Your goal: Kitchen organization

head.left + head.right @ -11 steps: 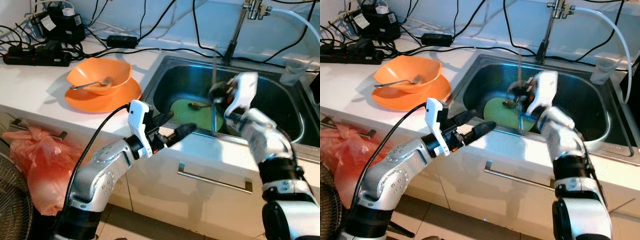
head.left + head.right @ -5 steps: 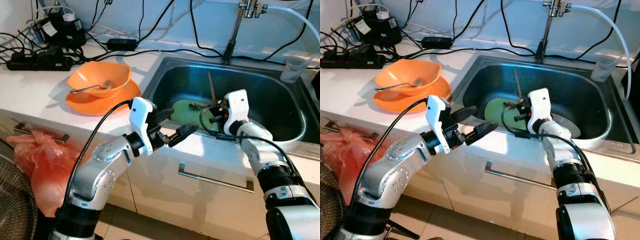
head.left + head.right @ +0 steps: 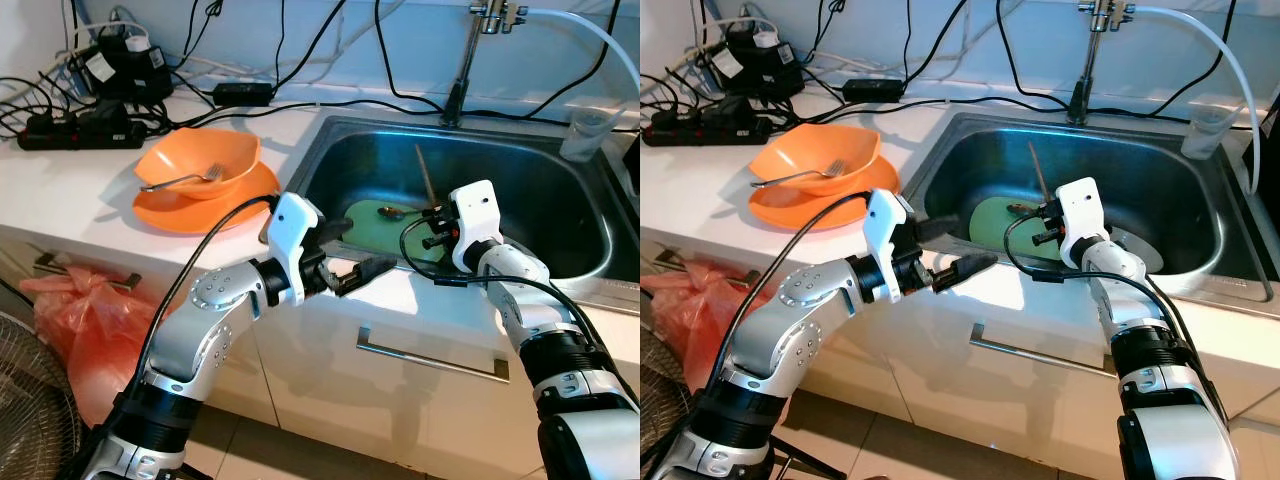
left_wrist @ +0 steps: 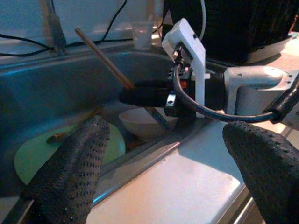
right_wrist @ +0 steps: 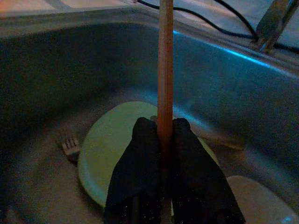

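A: Right gripper [image 5: 161, 140], fingers clamped on a wooden stick [image 3: 424, 175] above the sink [image 3: 560, 160]; left gripper [image 3: 345, 262] spread wide, holding nothing, nearby.

B: Progress? Early, apparently: green plate [image 3: 385, 225] and fork [image 5: 70, 145] lie below it; orange bowl [image 3: 200, 160] sits well aside.

Left arm bent at the elbow, forearm reaching forward and to the robot's right; left gripper [image 3: 345, 258] level, jaws spread wide, nothing between them, black textured fingers [image 4: 70, 172] well apart. Right arm raised, forearm angled forward and inward, wrist bent; right gripper [image 5: 161, 140] nearly level, jaws pinched tight on a thin wooden stick [image 5: 165, 70] that stands up between the fingers.
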Robot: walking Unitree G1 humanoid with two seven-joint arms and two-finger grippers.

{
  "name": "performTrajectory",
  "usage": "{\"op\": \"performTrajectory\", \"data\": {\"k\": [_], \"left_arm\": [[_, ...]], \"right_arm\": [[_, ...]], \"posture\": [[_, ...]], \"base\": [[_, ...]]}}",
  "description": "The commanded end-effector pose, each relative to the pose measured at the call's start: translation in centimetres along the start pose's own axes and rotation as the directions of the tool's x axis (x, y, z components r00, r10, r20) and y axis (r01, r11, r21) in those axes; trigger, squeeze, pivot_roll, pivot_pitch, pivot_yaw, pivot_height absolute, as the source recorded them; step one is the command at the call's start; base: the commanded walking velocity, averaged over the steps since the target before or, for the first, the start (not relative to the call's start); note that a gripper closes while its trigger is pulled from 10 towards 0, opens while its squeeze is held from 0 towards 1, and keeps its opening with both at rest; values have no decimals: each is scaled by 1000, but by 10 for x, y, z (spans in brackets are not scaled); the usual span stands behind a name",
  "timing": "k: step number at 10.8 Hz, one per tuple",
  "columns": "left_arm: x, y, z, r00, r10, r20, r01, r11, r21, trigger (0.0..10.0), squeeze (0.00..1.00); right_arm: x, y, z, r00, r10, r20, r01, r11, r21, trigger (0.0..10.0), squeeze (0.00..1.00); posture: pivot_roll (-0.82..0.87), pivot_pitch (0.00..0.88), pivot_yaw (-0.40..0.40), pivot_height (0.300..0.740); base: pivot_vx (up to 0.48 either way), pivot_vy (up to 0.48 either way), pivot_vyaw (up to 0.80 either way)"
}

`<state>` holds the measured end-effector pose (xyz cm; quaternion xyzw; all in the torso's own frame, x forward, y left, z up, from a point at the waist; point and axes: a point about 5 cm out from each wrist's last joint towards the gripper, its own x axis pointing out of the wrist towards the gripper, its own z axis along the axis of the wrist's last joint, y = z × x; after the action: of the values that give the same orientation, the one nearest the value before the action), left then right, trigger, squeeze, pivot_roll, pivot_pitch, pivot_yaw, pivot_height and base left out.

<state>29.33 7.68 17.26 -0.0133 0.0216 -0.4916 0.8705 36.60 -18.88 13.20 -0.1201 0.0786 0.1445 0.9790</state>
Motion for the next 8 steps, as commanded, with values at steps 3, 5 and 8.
{"op": "performTrajectory", "data": {"k": [3,5,8], "left_arm": [[-4,1,-8,999,-26,-41,27,999,32,10000,1000],[-2,-3,-9,999,-30,-33,31,999,25,10000,1000],[-7,-3,-10,999,-18,-33,19,1000,21,10000,1000]], "right_arm": [[-2,-7,-11,998,-48,-40,43,991,-127,10000,0],[5,-20,5,995,-103,-9,100,984,-149,10000,0],[15,-21,22,995,-102,22,104,979,-173,10000,0]], "posture": [[17,0,82,740],[23,0,75,740],[38,0,69,740]], "base": [[0,0,0],[0,0,0],[0,0,0]]}}
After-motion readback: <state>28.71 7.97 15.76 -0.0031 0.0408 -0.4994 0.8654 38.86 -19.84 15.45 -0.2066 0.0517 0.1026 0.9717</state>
